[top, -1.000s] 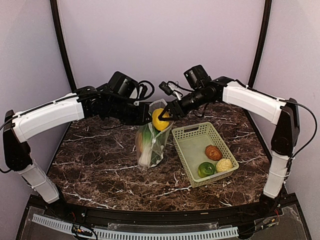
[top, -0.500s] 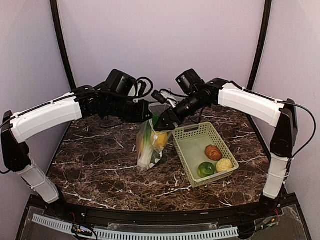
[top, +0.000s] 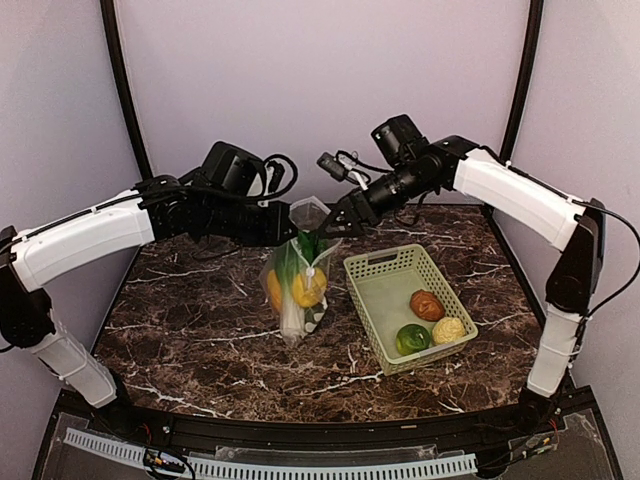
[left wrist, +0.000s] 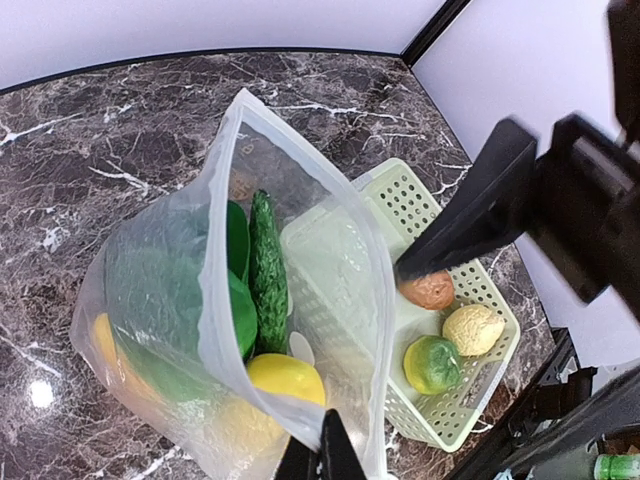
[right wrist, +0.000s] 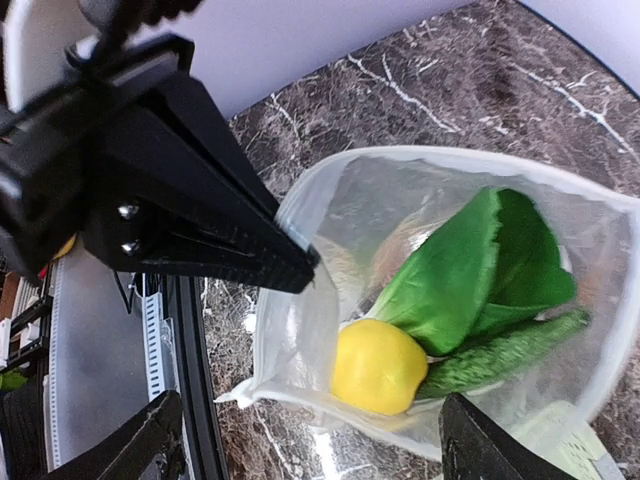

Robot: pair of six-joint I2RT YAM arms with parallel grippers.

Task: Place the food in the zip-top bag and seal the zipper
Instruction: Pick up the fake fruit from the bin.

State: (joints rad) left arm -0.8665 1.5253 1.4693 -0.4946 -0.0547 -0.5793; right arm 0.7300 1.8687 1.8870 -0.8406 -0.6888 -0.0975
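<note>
Left pincer [left wrist: 318, 455] pinched bag [left wrist: 335, 270] rim; right pincer [right wrist: 305, 420] gaped empty; lemon [left wrist: 285, 378] and greens [left wrist: 238, 300] were inside; brown fruit [top: 427, 305], green fruit [top: 411, 338] and pale fruit [top: 449, 329] lay in basket [top: 380, 290]; zipper [left wrist: 205, 290] was unsealed.

left hand [left wrist: 318, 452] & right hand [right wrist: 305, 440] cut off by btm edges.

bag [top: 292, 305] left of basket [top: 384, 262], lemon [top: 309, 288] in bag
</note>
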